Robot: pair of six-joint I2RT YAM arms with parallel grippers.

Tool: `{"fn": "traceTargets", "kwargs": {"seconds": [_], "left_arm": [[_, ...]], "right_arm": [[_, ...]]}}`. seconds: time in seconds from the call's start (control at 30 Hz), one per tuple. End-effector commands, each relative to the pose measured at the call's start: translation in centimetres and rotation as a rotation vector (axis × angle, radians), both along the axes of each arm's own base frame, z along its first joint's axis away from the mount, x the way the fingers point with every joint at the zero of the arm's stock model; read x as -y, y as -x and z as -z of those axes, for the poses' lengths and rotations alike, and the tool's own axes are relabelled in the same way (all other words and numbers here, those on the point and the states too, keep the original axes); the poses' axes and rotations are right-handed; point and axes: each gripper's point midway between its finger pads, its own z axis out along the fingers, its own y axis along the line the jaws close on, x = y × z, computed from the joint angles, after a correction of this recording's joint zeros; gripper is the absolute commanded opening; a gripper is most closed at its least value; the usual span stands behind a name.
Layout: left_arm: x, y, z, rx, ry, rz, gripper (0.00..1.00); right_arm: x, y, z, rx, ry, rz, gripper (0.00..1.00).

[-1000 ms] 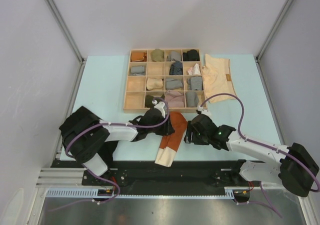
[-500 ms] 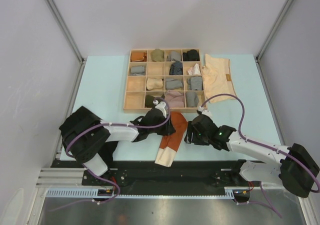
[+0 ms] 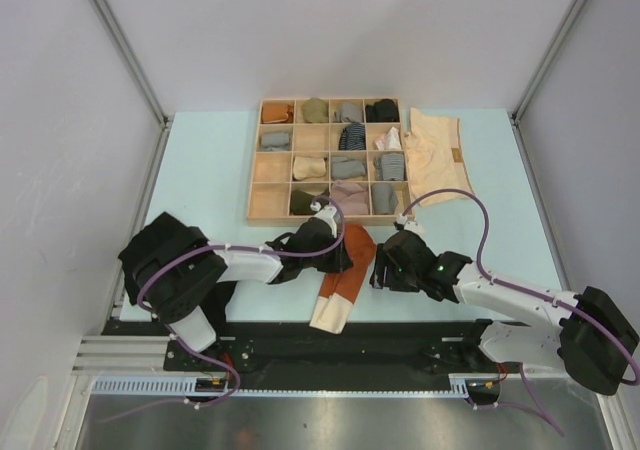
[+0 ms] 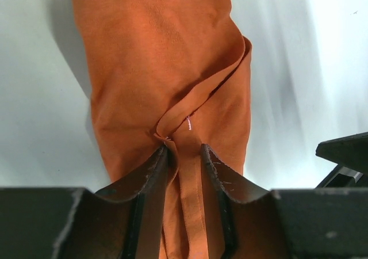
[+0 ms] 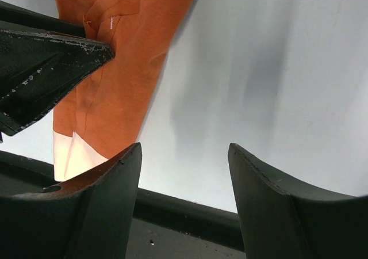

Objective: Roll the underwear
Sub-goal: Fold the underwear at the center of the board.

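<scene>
Top external view: left arm [image 3: 240, 262] hides part of the left side of the rust-orange underwear [image 3: 345, 270], which lies on the counter [image 3: 210, 170] by its front edge. Left wrist view cuts off the cloth's near part. Left hand [image 4: 184, 152] is nearly closed, pinching a raised fold of it. Right hand [image 5: 184, 149] is spread wide and holds nothing, just beside the cloth's edge.
</scene>
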Motion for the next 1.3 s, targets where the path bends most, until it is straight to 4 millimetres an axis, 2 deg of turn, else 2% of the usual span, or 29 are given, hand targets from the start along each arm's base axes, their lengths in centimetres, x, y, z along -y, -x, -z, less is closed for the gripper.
{"fn": "traceTargets", "kwargs": {"seconds": [0.0,0.07,0.13,0.17,0.23,0.37,0.5,0.73,1.27], "left_arm": [[0.3,-0.3,-0.4,0.01,-0.004,-0.019,0.34],[1.0,0.0,-0.6,0.006,0.028,0.002,0.3],[1.4,0.2,-0.7,-0.001,0.045,0.018,0.19],[1.6,0.4,-0.5,-0.006,0.049,0.021,0.08],[1.7,0.4,-0.5,-0.006,0.053,0.02,0.0],[1.7,0.3,-1.2,0.013,0.08,0.015,0.0],[1.5,0.1,-3.4,0.054,0.121,0.006,0.0],[0.4,0.1,-4.6,0.079,0.118,-0.011,0.0],[-2.9,-1.0,-3.3,0.076,0.071,-0.069,0.0]], "right_arm": [[-0.1,-0.3,-0.5,0.022,-0.023,0.016,0.66],[0.0,-0.3,-0.3,0.017,-0.019,0.019,0.66],[0.1,-0.3,-0.2,0.017,-0.015,0.019,0.66],[0.2,-0.3,-0.2,0.016,-0.012,0.022,0.66],[0.2,-0.3,-0.3,0.02,-0.013,0.022,0.66],[0.4,-0.2,-0.4,0.021,-0.008,0.025,0.66],[0.4,-0.3,-0.4,0.022,-0.008,0.025,0.66],[0.1,-0.5,-0.9,0.031,-0.023,0.023,0.66],[-0.6,-0.6,-0.6,0.017,-0.022,0.008,0.67]]}}
